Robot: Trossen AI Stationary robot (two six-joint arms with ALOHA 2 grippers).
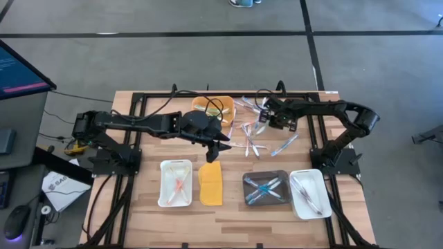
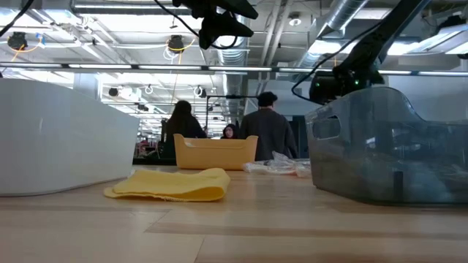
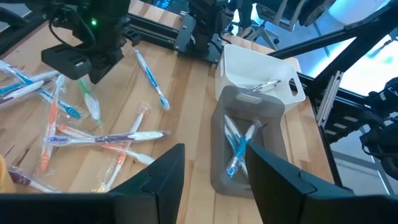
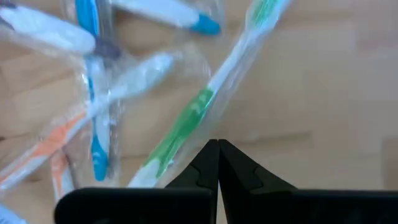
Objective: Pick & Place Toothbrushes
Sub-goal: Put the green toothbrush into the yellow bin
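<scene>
Several wrapped toothbrushes (image 1: 252,128) lie loose on the wooden table at the far middle, in orange, blue, green and white (image 3: 74,124). My right gripper (image 4: 217,149) is shut and points steeply down over this pile, its tips beside a green toothbrush (image 4: 186,124) that lies flat in its clear wrapper. My left gripper (image 3: 214,180) hangs open above the table's middle (image 1: 218,149), holding nothing. A grey tray (image 3: 217,155) holds blue toothbrushes, and the white tray (image 3: 236,62) beside it holds clear ones. My right gripper's shut fingertips (image 4: 211,155) stand over the edge of the green toothbrush's clear wrapper (image 4: 205,134), coming from above. I cannot tell whether they touch it.
A white tray (image 1: 164,183) with a pink toothbrush sits near left, with a flat yellow cloth (image 1: 211,183) next to it. An orange bin (image 1: 201,104) stands at the far edge. Black frame rails run around the table. People stand in the room beyond.
</scene>
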